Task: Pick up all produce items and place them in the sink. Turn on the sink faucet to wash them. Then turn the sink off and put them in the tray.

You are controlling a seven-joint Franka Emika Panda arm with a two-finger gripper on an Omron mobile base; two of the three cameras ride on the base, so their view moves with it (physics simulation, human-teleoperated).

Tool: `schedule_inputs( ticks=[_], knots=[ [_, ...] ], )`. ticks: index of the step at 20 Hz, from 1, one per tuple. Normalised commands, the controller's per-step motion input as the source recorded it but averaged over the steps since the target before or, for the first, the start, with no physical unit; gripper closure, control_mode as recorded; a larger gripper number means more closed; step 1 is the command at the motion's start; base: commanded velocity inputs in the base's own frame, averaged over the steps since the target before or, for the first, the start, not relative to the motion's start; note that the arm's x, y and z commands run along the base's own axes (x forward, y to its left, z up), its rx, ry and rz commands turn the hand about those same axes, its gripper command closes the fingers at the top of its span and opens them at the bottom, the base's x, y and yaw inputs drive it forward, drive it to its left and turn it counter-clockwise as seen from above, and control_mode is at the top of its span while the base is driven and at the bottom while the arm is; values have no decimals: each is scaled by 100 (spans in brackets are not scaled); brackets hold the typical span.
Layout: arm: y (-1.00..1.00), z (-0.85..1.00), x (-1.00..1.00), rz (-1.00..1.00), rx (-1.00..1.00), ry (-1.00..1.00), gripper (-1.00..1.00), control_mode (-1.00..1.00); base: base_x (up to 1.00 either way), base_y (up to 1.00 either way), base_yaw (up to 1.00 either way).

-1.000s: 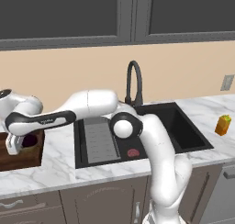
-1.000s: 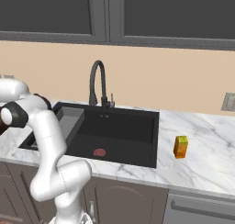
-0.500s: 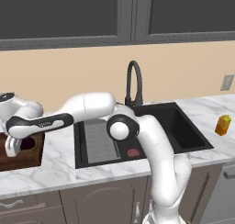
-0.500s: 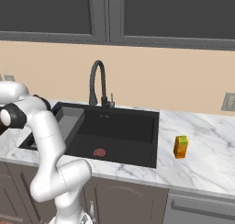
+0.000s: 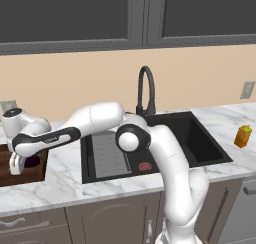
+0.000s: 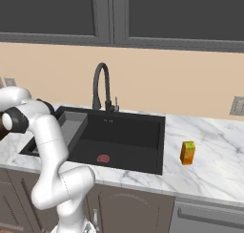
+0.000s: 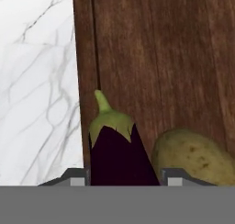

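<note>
Jaws of my gripper (image 7: pixel 123 182) straddle the dark purple, green-capped eggplant (image 7: pixel 117 149) over the brown wooden tray (image 7: pixel 174 58), touching the olive-yellow potato (image 7: pixel 195 156).

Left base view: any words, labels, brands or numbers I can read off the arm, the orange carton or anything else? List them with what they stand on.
Arm forearm: small white lettering on the dark band, too small to read.
Orange carton: no legible label.
Faucet, sink, tray: no text visible.
Nothing readable anywhere.
</note>
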Motion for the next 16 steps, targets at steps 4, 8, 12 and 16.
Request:
schedule_inputs(
  ticks=[4,8,12,16],
  knots=[
    [14,-18,17,0,0,8,100,-100,0,0,0],
    [16,-12,22,0,0,11,100,-100,0,0,0],
    [14,-17,16,0,0,12,100,-100,0,0,0],
    [9,-15,0,0,0,9,100,-100,0,0,0]
  ],
)
